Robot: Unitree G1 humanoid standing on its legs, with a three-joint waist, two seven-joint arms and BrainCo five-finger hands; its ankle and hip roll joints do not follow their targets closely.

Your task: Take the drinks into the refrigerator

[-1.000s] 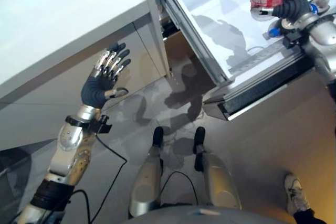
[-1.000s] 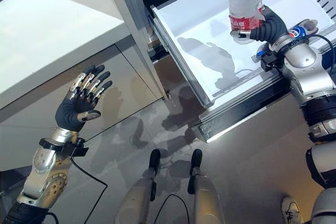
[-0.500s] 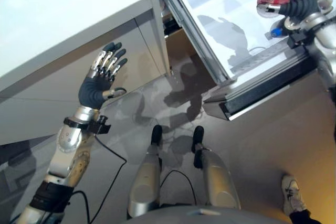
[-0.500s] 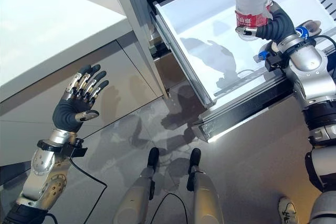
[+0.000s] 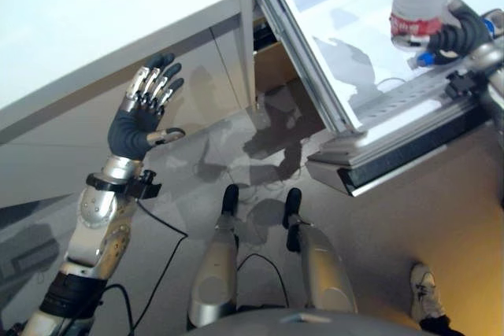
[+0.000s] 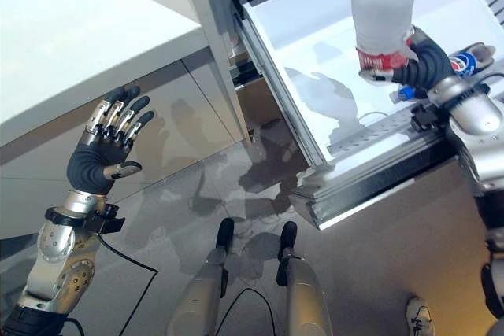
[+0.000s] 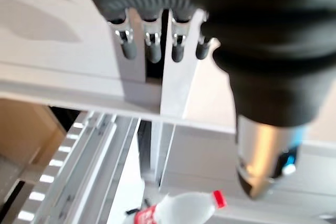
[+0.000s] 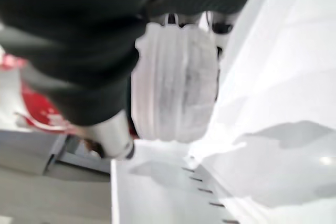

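The left hand (image 6: pixel 101 155) is raised in the air with its fingers straight and slightly spread, palm turned toward the white cabinet (image 6: pixel 94 45) just beyond its fingertips; it holds nothing and touches nothing. Past that hand, to its right, stands the edge of the refrigerator's frame (image 6: pixel 220 29), and beyond it a white drawer (image 6: pixel 315 60) is pulled out over the grey floor (image 6: pixel 197 202).

Further right, the right hand (image 6: pixel 416 64) reaches over the drawer's front rail (image 6: pixel 378 159), with its fingers and thumb curled round the lower part of a clear plastic bottle (image 6: pixel 382 9). The bottle has a red label (image 6: pixel 383 59) sitting just above the hand's grip, and its pale body rises up and away from the hand, above the drawer's white floor. In the right wrist view the ribbed base of the bottle (image 8: pixel 176 87) lies pressed against the hand's dark cover, with the red label showing to one side. Just behind the right hand, on its wrist side, a second bottle with a blue label (image 6: pixel 465 60) lies in the drawer. A person's white shoe (image 5: pixel 425 285) shows on the floor below the right arm.
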